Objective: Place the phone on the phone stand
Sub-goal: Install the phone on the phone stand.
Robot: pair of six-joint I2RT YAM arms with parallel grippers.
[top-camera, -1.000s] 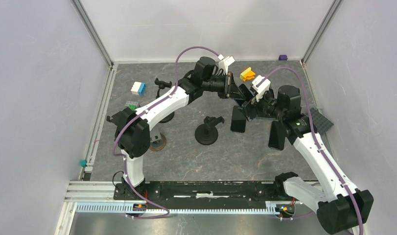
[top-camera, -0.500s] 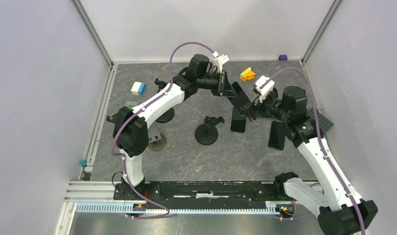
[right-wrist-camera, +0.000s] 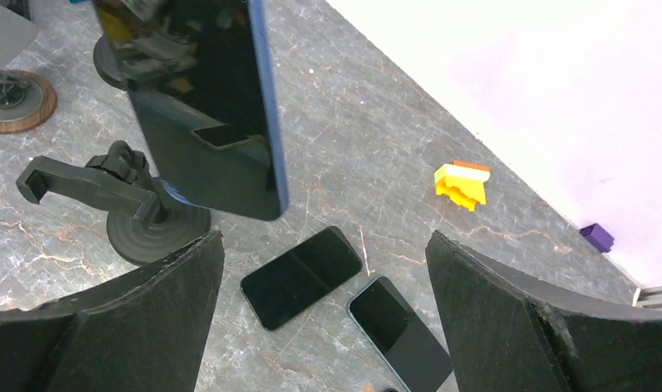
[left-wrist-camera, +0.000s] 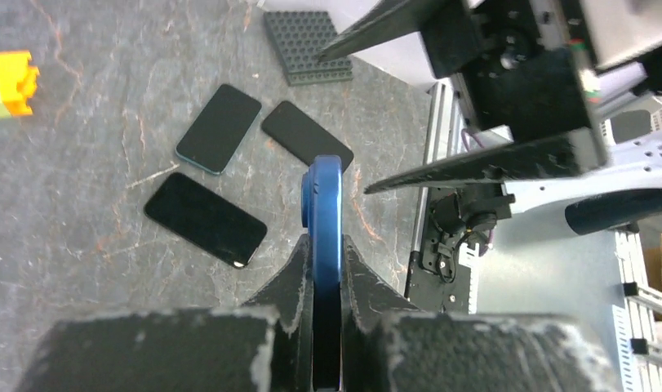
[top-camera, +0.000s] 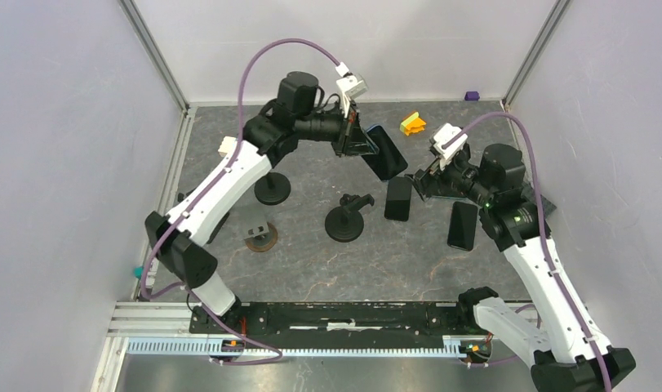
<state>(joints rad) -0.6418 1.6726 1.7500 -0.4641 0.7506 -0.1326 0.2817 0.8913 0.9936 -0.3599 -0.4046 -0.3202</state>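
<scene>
The left gripper (top-camera: 362, 144) is clamped on one end of the blue phone (top-camera: 386, 153) and holds it in the air, tilted, behind and above the stand (top-camera: 346, 216). The right gripper (top-camera: 423, 180) has its fingers wide apart near the phone and holds nothing. To do this step well, I think the left gripper should lower the phone slowly, line its back up with the cradle (top-camera: 357, 200), and let go only when it rests there. No box or tray is visible, and the cradle holds no phone yet. 3 other phones (left-wrist-camera: 205, 219) lie flat on the table (top-camera: 311, 269).
</scene>
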